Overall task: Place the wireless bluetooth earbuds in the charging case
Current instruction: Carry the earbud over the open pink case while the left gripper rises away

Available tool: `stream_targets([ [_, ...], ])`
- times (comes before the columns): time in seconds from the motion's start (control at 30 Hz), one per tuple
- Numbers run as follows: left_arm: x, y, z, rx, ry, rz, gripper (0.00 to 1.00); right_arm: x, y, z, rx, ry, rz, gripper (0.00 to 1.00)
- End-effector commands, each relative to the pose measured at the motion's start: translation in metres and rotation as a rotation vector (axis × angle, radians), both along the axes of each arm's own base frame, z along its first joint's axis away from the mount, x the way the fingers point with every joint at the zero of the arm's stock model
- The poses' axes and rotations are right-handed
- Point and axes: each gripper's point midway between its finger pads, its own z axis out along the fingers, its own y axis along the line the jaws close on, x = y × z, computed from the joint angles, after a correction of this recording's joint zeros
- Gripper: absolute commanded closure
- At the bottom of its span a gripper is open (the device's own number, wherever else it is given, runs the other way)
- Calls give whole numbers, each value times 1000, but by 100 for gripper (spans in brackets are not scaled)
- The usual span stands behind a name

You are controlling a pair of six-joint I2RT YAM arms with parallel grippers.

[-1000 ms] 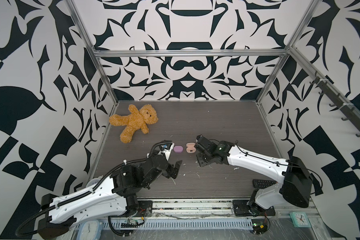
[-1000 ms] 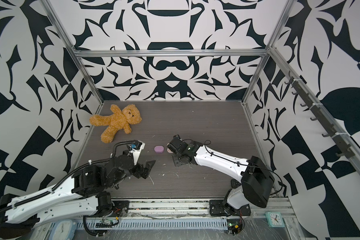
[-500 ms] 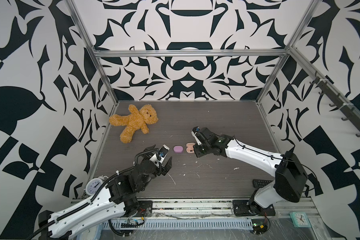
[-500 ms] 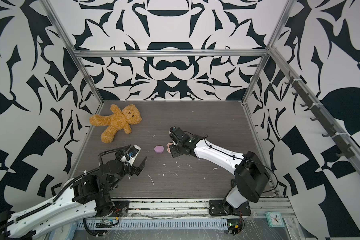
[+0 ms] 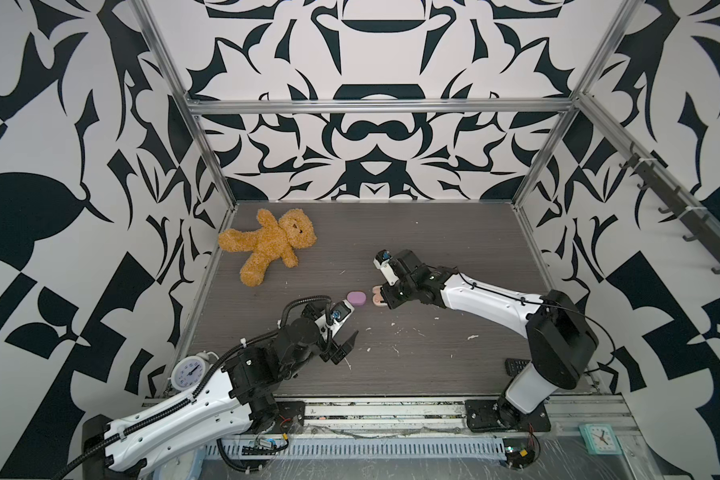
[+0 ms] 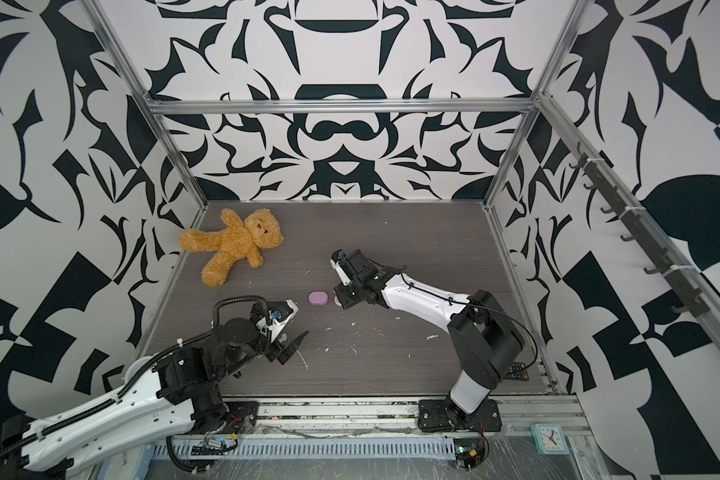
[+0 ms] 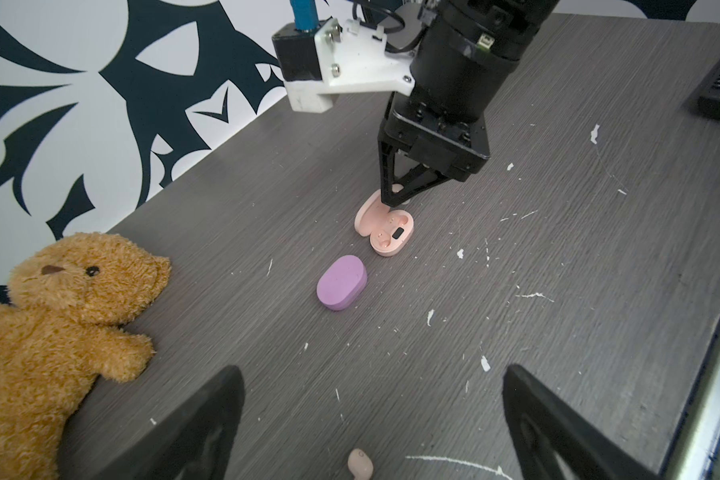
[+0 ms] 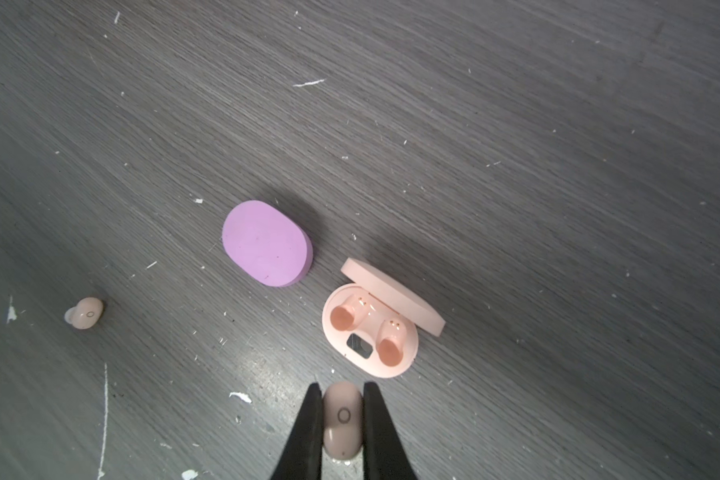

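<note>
The peach charging case [image 8: 368, 332] lies open on the table, both sockets empty. My right gripper [image 8: 342, 419] is shut on a pale peach earbud [image 8: 341, 415], just beside the case's rim. In the left wrist view the right gripper [image 7: 391, 199] hangs over the case [image 7: 385, 232]. A second peach earbud [image 8: 85, 312] lies loose on the table, right in front of my open left gripper [image 7: 373, 370], where the earbud [image 7: 360, 463] shows between the spread fingers. A closed lilac case [image 5: 356, 297] sits left of the peach case [image 5: 377, 300].
A brown teddy bear [image 5: 267, 245] lies at the back left. A black remote [image 5: 516, 365] sits by the right arm's base and a white alarm clock [image 5: 188, 372] at the front left. White scraps of debris litter the table [image 5: 433, 249].
The right gripper has shifted left with the earbud, up to the open peach case. The left arm has re-posed, uncovering the clock; its gripper stays open.
</note>
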Motion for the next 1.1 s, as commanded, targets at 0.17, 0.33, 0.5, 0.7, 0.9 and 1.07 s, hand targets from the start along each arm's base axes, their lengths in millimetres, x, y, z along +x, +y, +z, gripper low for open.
stream_targets([
  [0.17,8,5,-2,-37,41,65,1,14,1,-10,-20,-33,28,100],
  [0.33,9,7,-4,-29,35,78,1,17,0,-20,-46,-29,26,100],
  [0.5,10,7,-4,-25,33,81,1,21,-2,-27,-75,-34,22,100],
  [0.7,10,9,-3,-26,24,81,1,24,-3,-33,-98,-36,18,100],
  [0.9,10,9,-3,-28,20,79,1,28,-2,-32,-99,-48,17,100],
  [1.07,10,9,-2,-29,16,78,1,28,0,-30,-93,-54,22,100],
])
